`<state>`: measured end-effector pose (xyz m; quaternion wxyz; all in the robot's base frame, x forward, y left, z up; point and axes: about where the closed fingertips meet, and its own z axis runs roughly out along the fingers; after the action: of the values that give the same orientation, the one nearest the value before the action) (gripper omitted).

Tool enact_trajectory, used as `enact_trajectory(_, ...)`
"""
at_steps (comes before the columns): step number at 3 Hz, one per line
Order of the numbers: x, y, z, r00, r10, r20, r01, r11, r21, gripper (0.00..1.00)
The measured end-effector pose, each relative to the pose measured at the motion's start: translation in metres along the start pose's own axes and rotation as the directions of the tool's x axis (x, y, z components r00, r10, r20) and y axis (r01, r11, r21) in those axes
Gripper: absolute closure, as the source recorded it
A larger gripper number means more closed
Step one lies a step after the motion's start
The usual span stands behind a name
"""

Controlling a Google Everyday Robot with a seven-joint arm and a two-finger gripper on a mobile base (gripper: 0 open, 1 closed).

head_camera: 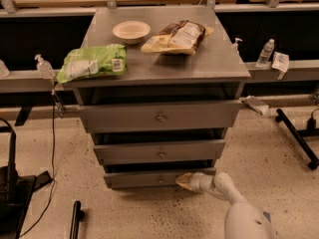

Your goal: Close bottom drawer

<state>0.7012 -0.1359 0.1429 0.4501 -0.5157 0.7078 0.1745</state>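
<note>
The bottom drawer (144, 179) is the narrowest grey front at the foot of the grey cabinet (164, 68), with a small round knob at its centre. Its front sits close under the drawer above, with a thin dark gap over it. My gripper (182, 181) is at the end of the white arm (234, 203) that reaches in from the lower right. Its tip rests against the right part of the bottom drawer's front.
Above are the mid-width drawer (160, 152) and the widest drawer (160, 116), both slightly out. On top lie a green bag (92, 62), a white bowl (131, 31) and a brown snack bag (178, 36). Black stands are at the left (12, 183) and right (299, 138).
</note>
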Motion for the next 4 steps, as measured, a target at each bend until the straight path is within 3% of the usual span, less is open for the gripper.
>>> enact_trajectory(4, 0.0, 0.0001, -0.0001, 1.0, 0.0, 0.0, 0.0, 1.0, 0.0, 1.0)
